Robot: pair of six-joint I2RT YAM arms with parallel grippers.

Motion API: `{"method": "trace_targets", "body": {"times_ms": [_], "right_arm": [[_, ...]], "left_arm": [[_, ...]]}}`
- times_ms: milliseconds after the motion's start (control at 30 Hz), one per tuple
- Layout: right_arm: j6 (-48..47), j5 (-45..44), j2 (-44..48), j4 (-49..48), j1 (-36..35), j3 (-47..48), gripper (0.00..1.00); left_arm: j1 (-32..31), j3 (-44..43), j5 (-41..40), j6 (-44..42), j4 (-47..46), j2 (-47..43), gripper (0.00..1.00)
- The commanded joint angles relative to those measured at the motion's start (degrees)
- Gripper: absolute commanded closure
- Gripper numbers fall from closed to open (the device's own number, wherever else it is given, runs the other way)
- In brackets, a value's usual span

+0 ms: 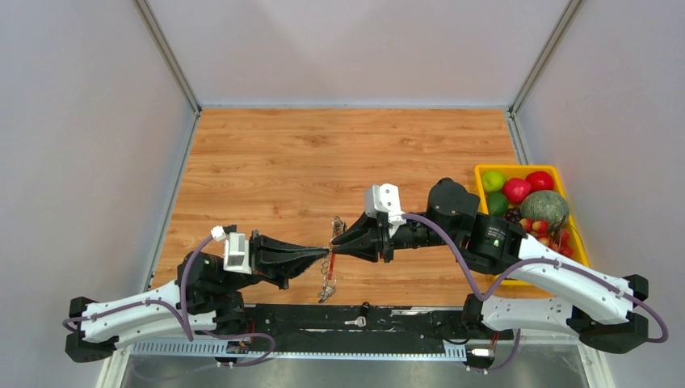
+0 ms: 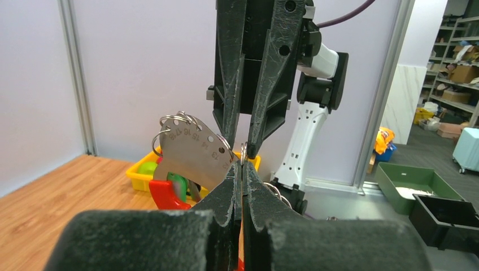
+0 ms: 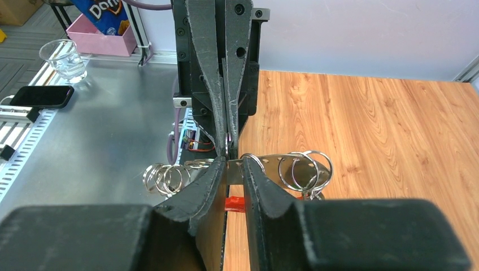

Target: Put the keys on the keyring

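Low in the middle of the overhead view, my left gripper (image 1: 324, 255) and my right gripper (image 1: 337, 242) meet tip to tip over the near part of the tabletop (image 1: 323, 162). The keyring (image 1: 329, 271) hangs between them, its chain trailing toward the bottom of the frame.

My left gripper is fully closed on a thin wire ring of the keyring. My right gripper stands a narrow crack apart with a sliver of ring metal in that crack, so I judge it pinched rather than free. The left wrist view shows the red loop (image 2: 164, 195) and a silver numbered plate (image 2: 192, 152) bunched just left of my fingertips. The right wrist view shows spare split rings (image 3: 164, 176) fanning out to either side.

Progress looks early. One key (image 1: 355, 322) lies loose on the black rail (image 1: 420, 319) at bottom centre, well apart from the ring. I cannot make out any key already threaded. I judge the ring is only being held ready or pried, with fetching and threading not yet done.

For room, bare wood lies above my grippers in the overhead view. The yellow fruit basket (image 1: 517, 168) sits at the right, close beside my right arm. The rail and the tabletop's near edge lie just below the hanging chain.
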State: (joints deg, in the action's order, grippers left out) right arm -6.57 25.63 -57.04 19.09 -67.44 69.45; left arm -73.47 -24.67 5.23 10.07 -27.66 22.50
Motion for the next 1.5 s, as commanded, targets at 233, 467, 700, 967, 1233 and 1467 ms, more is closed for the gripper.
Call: {"method": "trace_targets", "body": {"times_ms": [233,467,700,967,1233,1467], "right_arm": [[-0.47,1.36,-1.87,-1.85,-0.68,1.58,0.79],[-1.24,0.78,-1.9,-1.9,-1.15,1.44,1.0],[-2.06,-0.05,0.13,-1.72,-1.83,-0.1,1.0],[-7.76,0.89,3.65,2.75,-1.83,-2.44,1.0],[-20.08,1.27,6.81,2.89,-2.36,-6.63,1.0],[-27.97,-3.15,7.62,1.83,-7.07,-10.15,1.0]], "left_arm": [[-0.03,-0.94,-0.21,0.24,-3.05,0.65,1.0],[-0.05,-0.83,-0.22,0.3,-3.06,0.79,1.0],[-0.05,-0.82,-0.38,0.97,-1.65,-0.68,0.92],[-0.1,-2.44,2.27,1.29,5.93,-4.51,0.4],[-0.09,-1.36,2.23,2.7,8.01,-6.94,0.35],[-0.05,-0.22,1.44,2.55,8.29,-7.21,0.34]]}}
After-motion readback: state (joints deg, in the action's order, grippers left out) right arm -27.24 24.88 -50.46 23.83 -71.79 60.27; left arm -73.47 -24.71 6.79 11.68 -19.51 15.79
